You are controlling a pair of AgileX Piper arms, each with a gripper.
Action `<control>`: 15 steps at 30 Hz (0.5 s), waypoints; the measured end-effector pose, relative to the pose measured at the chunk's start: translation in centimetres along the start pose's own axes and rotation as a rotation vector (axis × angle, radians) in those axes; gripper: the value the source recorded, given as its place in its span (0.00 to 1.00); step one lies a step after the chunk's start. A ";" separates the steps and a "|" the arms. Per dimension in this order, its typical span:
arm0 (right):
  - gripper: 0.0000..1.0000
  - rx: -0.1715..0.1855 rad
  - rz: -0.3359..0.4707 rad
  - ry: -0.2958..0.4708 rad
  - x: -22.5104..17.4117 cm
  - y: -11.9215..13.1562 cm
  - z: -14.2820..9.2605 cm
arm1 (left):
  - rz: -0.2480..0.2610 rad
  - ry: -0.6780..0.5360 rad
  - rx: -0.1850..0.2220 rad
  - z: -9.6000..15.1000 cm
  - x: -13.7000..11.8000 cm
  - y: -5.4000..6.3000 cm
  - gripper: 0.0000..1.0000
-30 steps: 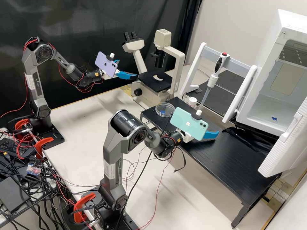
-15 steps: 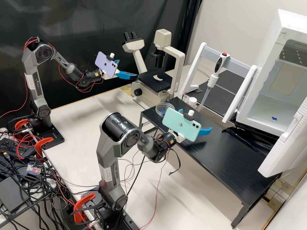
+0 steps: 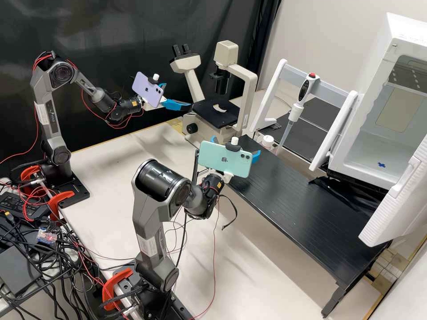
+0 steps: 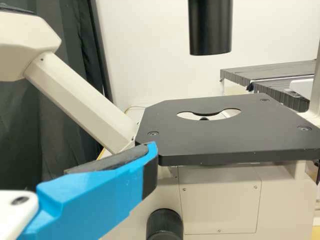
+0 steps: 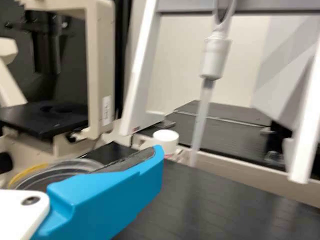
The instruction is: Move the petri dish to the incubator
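Observation:
In the high view my left gripper (image 3: 179, 95) stands open before the microscope, its blue fingers apart; the left wrist view shows a blue finger of this gripper (image 4: 149, 157) beside the black stage. My right gripper (image 3: 235, 146), open as well, is over the far-left end of the black rack, behind its green phone. A clear round petri dish (image 5: 55, 171) lies on the rack in the right wrist view, partly hidden by a finger of the right gripper (image 5: 156, 156). The white incubator (image 3: 379, 144) stands at the right with its door open.
The microscope (image 3: 218, 113) is at the back. A pipette (image 3: 296, 109) hangs on a white stand (image 3: 275, 91) behind the black rack (image 3: 307, 213). A small white-capped bottle (image 3: 267, 141) stands near the rack's back edge. The incubator door (image 3: 393, 200) sticks out over the rack's right end.
My right gripper has moved left and somewhat back along the rack, and its phone now covers the petri dish in the high view. The left arm has kept still.

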 end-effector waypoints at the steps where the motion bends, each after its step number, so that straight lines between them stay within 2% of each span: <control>1: 1.00 0.002 -0.011 -0.002 0.1 -0.3 0.1 | 0.000 0.000 0.000 0.0 0.0 0.0 1.00; 9: 1.00 0.013 -0.105 -0.026 1.6 -2.8 1.1 | 0.000 0.000 0.000 0.0 0.0 0.0 1.00; 15: 1.00 0.010 -0.120 -0.040 2.3 -3.2 1.7 | 0.000 0.000 0.000 0.0 0.0 0.0 1.00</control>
